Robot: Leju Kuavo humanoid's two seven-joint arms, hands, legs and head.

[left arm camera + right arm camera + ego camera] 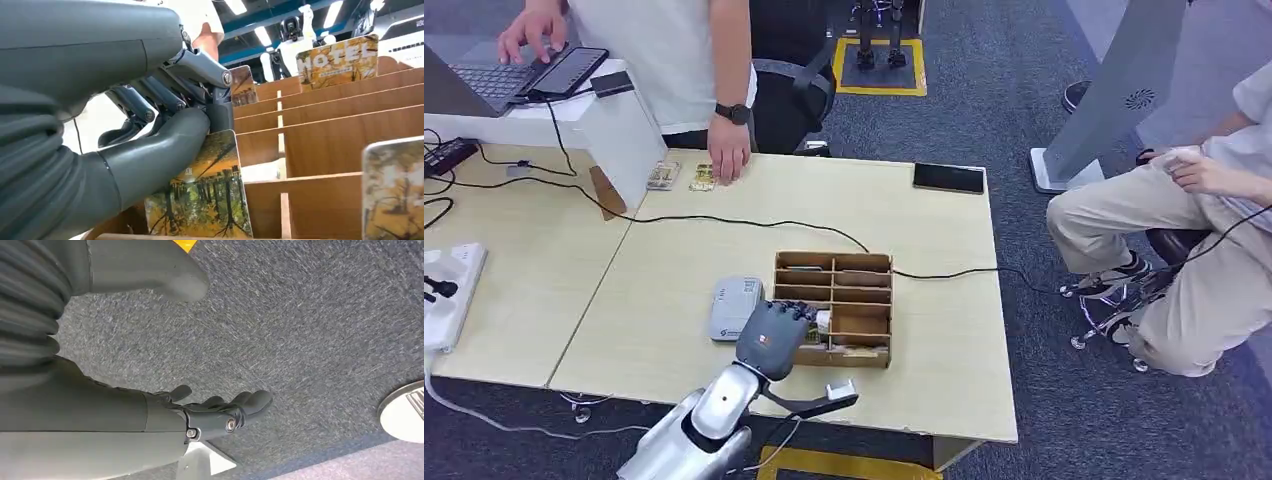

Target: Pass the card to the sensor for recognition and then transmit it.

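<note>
One worktop [674,300] carries one wooden slotted organiser [864,265] and one grey sensor [732,305] just beside it. Left robot hand [772,338] reaches into the organiser's near row, thumb and fingers pinching one card [210,200], upright on its long axis. Right robot hand [220,412] hangs above carpet, loosely spread, released.

Silver left arm [709,415], dark grey left hand [771,337] with red mark, ribbed grey wrist cover [30,165], visible screws
</note>
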